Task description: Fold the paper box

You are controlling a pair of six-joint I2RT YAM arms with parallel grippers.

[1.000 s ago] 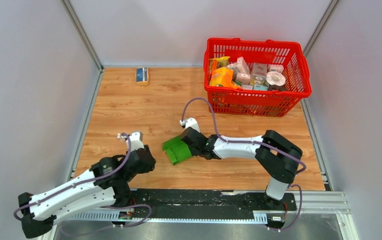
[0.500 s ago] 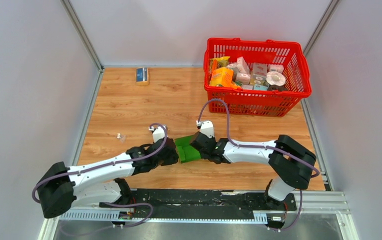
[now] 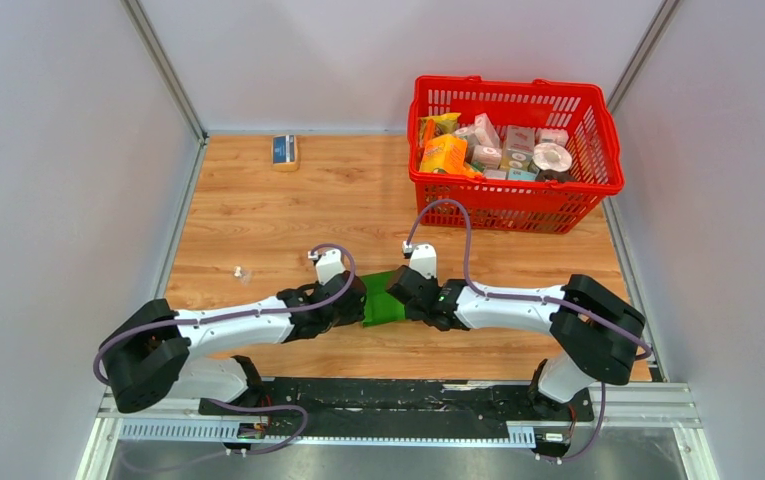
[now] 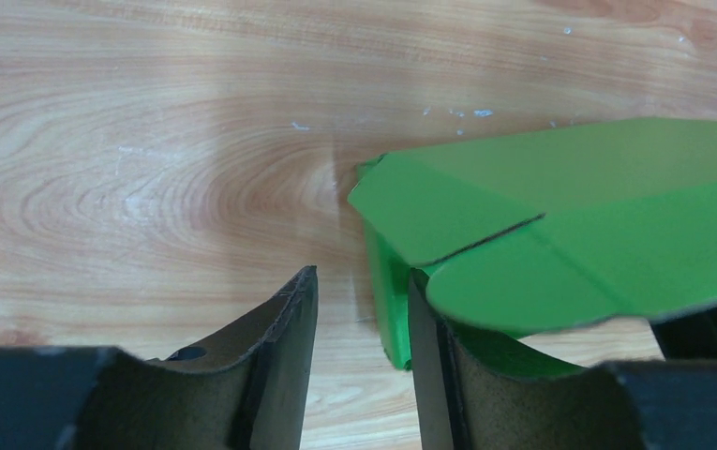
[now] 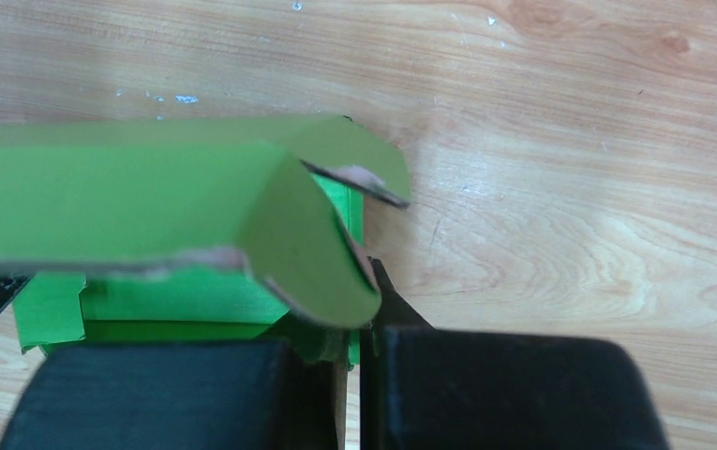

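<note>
The green paper box [image 3: 382, 297] lies on the wooden table between the two grippers, partly formed, with loose flaps. My right gripper [image 3: 404, 298] is shut on the box's right edge; in the right wrist view [image 5: 355, 319] green cardboard [image 5: 176, 202] sits pinched between the jaws. My left gripper [image 3: 354, 300] is at the box's left end. In the left wrist view the gripper [image 4: 359, 309] is open, its right finger [image 4: 429, 356] tucked under a rounded flap of the box [image 4: 560, 216], and a thin green edge stands between the fingers.
A red basket [image 3: 598, 185] with several packages stands at the back right. A small blue-and-tan box [image 3: 284, 150] lies at the back left. A tiny scrap [image 3: 240, 271] lies behind the left arm. Grey walls enclose the table.
My left arm has swung right and reached the box's left end. My right gripper has carried the box slightly right, and the box looks flatter.
</note>
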